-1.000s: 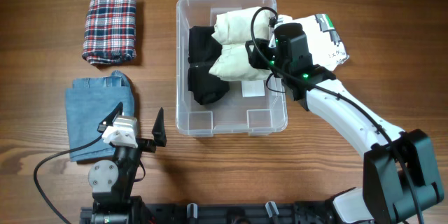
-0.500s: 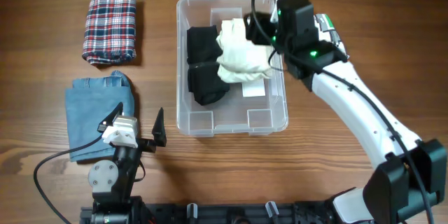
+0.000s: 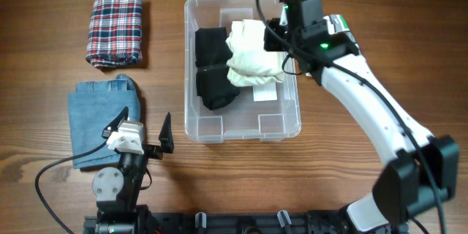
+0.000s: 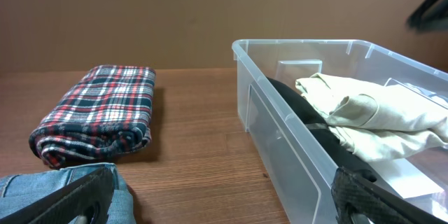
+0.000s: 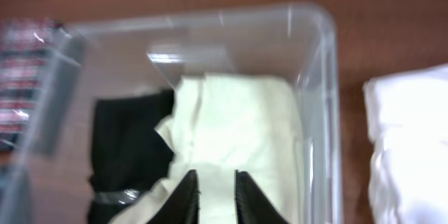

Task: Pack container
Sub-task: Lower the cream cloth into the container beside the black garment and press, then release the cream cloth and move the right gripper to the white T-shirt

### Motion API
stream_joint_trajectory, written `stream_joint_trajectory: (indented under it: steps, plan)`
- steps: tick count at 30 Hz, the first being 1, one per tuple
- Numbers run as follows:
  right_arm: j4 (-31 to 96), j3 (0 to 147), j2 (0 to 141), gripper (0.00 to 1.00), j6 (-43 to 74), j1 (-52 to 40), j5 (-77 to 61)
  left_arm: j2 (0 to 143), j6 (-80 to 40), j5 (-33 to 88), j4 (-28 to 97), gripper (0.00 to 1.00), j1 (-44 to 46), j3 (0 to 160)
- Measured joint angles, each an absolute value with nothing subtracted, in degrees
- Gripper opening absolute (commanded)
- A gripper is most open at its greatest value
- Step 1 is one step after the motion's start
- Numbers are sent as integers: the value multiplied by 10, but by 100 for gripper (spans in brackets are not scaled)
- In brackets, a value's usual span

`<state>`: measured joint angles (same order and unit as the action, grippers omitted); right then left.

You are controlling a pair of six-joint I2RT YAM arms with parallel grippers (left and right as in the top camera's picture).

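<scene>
Wood-grain table [image 3: 44, 14], brown wall [image 4: 140, 14], clear container [image 3: 187, 66], left gripper [image 4: 220, 199] wide open, right gripper [image 5: 213, 192] nearly closed, empty

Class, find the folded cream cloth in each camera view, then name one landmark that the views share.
Overhead: cream cloth right of centre, in the upper half of the container.
Left wrist: cream cloth at the right, inside the container.
Right wrist: cream cloth at centre, above the right end effector.
Shared landmark: the black cloth beside it.
</scene>
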<state>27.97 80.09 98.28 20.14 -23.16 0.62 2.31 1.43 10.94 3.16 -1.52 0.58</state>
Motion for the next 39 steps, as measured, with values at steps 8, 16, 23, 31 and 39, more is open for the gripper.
stream_joint_trajectory:
  steps: [8,16,23,31,39]
  plan:
    - [322,801,1042,8,200,-287,7,23,14,109,32,100,-15,6]
    - [333,801,1083,10,201,-322,20,23,14,109,32,100,-15,6]
    - [333,807,1134,17,207,-323,20,23,14,109,32,100,-15,6]
    - [373,841,1121,21,208,-323,29,23,14,109,31,100,-15,6]
    - [432,943,1023,64,188,-310,109,23,14,109,32,100,-15,6]
